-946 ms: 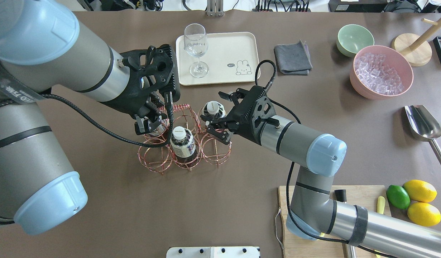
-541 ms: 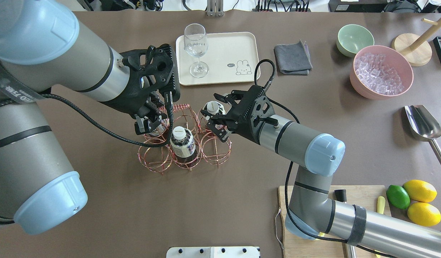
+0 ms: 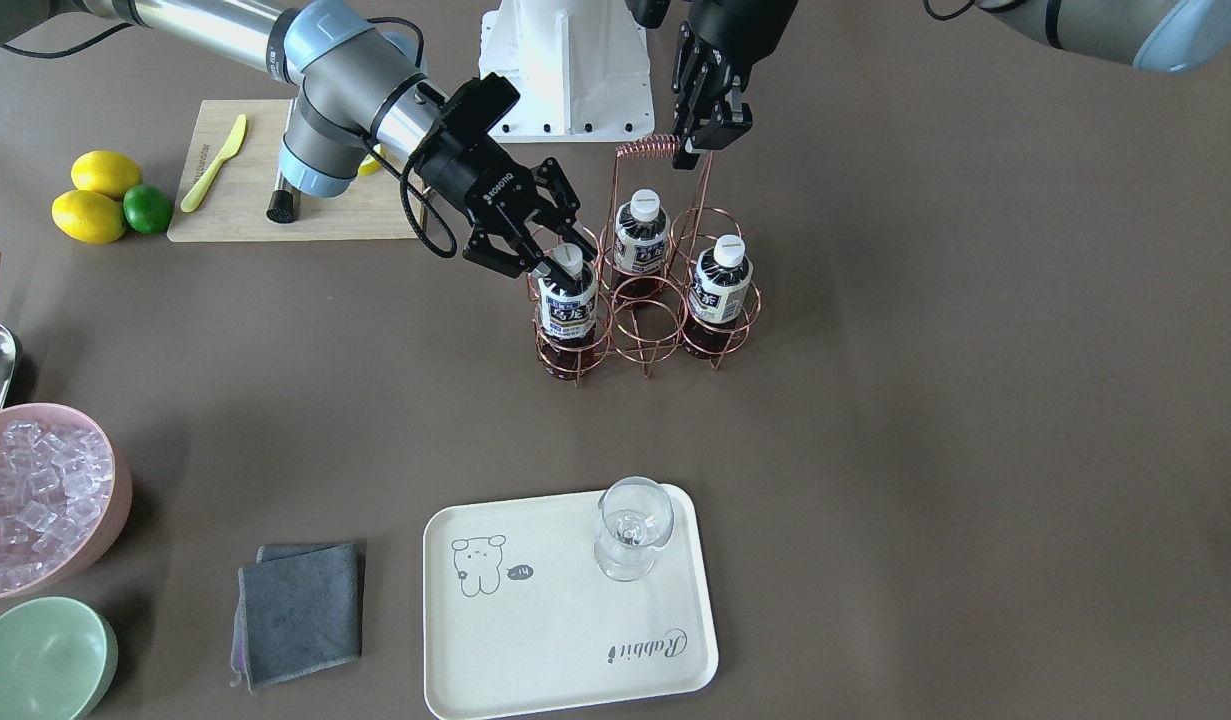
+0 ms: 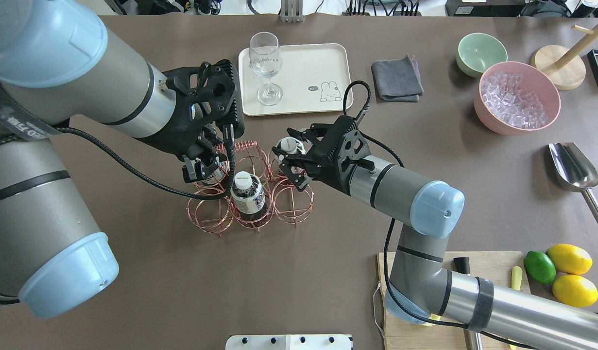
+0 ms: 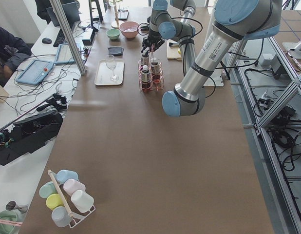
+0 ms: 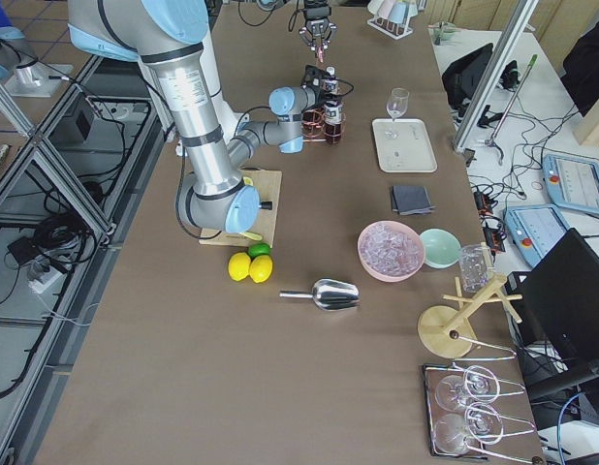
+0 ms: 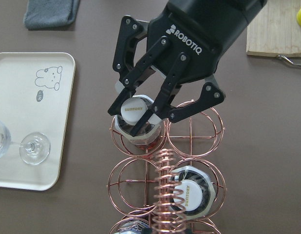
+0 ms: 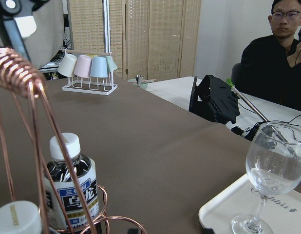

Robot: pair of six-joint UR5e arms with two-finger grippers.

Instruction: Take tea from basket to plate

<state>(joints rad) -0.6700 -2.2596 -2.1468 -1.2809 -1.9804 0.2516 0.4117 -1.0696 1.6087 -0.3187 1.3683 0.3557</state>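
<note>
Since a second ago the right gripper (image 7: 133, 117) has begun to close over the corner cell of the rose-gold wire basket (image 3: 647, 318). It was already around the bottle's cap, its fingers wider open. Now its open fingers stand either side of the white cap of the small clear bottle of dark tea (image 3: 567, 310). They are still closing, so nothing is gripped. The tea sits upright, deep in its ring, in the cell on the plate side.

The left gripper (image 3: 710, 140) has not moved. It looks clamped on the end of the coiled wire handle (image 3: 647, 148), steadying the basket.

My reading is that the approach is done and the pinch comes next, then a straight lift — the ring hugs the bottle's lower half, so any sideways pull would likely drag the basket.

Around:
- Two more identical bottles, one in the middle cell under the handle (image 3: 640, 235), one in the other plate-side corner (image 3: 720, 285). The remaining cells look empty.
- Cream rectangular tray with the bear drawing (image 3: 575, 640), well apart from the basket.
- A clear stemmed glass (image 3: 630, 535) stands on the tray's edge nearest the basket — the main thing in the way at set-down. The bear half is bare.
- Grey folded cloth (image 3: 300, 610) lies beside the tray.
- Pink bowl of ice (image 3: 35, 500) and mint-green bowl (image 3: 40, 660) lie further off.
</note>
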